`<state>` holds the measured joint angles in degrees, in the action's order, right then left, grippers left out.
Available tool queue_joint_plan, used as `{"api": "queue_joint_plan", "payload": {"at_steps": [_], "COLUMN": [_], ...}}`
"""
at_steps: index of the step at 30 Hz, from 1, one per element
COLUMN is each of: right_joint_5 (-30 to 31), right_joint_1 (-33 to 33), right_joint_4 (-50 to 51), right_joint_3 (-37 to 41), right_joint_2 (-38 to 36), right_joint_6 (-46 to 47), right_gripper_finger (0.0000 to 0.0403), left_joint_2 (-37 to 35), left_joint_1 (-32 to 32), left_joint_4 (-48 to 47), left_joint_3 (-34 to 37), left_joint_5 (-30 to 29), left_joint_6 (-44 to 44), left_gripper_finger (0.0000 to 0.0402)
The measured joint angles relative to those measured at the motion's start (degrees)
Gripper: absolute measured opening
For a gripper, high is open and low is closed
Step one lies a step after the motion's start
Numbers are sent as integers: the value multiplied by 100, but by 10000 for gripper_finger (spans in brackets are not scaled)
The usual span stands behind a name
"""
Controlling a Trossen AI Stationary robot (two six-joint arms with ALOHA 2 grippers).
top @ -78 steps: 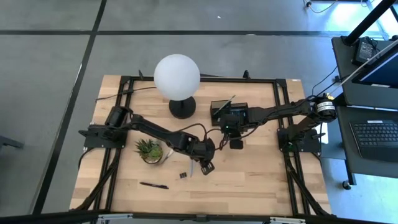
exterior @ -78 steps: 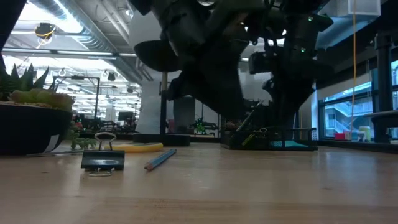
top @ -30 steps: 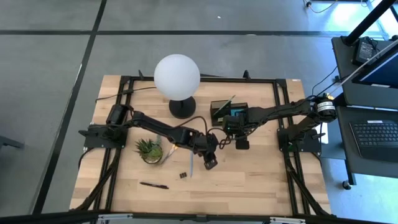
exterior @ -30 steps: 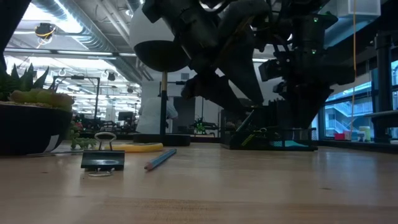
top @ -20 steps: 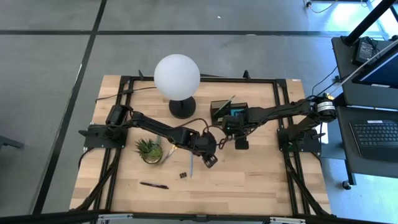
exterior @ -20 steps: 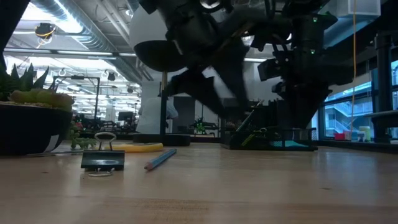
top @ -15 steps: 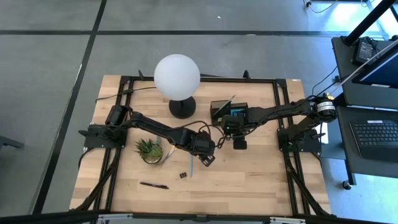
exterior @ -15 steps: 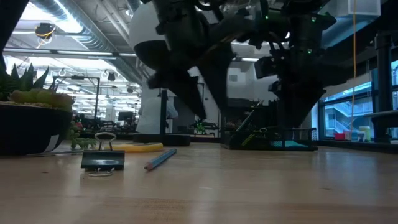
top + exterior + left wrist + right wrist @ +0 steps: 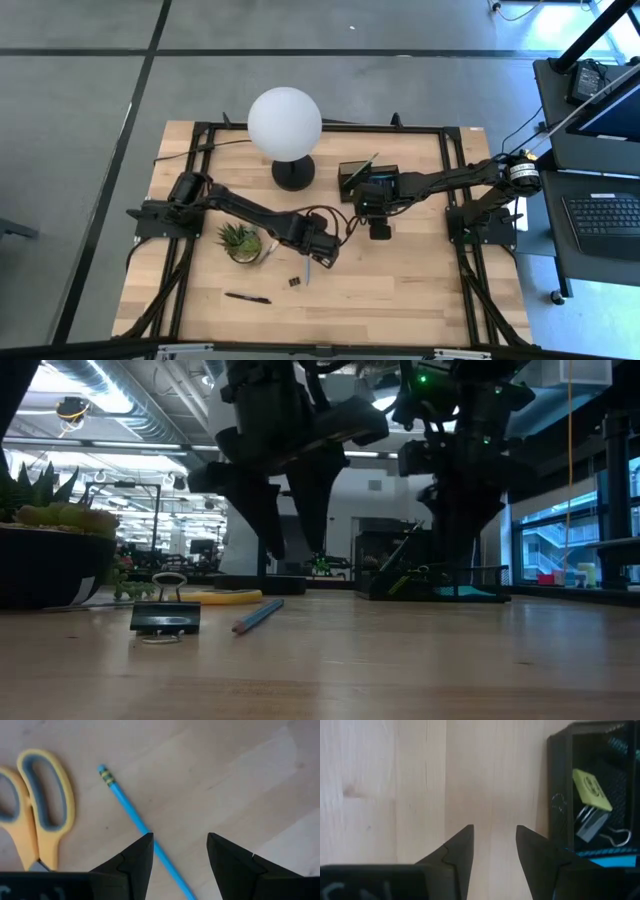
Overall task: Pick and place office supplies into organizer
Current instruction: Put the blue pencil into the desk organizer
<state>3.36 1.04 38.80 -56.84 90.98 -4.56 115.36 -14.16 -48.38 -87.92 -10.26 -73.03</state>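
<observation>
Swinging back from the table's middle, the left gripper [image 9: 325, 253] now hangs over the blue pencil [image 9: 142, 829], fingers [image 9: 131, 863] spread either side of its shaft and empty. Nearest the low camera lies a binder clip [image 9: 166, 616], with the pencil just beyond and the scissors [image 9: 37, 815] beside it. Light, stiff and thin, the pencil may roll; pinching it mid-shaft looks best. Farther back, the right gripper [image 9: 379, 228] waits by the organizer [image 9: 355, 175], fingers parted and empty.
</observation>
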Motion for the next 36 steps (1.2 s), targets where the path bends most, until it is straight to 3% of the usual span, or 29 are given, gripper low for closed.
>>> {"api": "queue_joint_plan", "payload": {"at_steps": [20,36], "right_joint_5": [0,0], "right_joint_1": [0,0], "right_joint_4": [-137,-131], "right_joint_3": [0,0], "right_joint_2": [0,0], "right_joint_6": [-48,-48], "right_gripper_finger": [149,149], "left_joint_2": [725,609], "left_joint_1": [18,12], "left_joint_4": [-321,-203], "left_joint_3": [-28,11], "left_joint_5": [828,667], "left_joint_6": [-388,-31], "left_gripper_finger": [178,179]}}
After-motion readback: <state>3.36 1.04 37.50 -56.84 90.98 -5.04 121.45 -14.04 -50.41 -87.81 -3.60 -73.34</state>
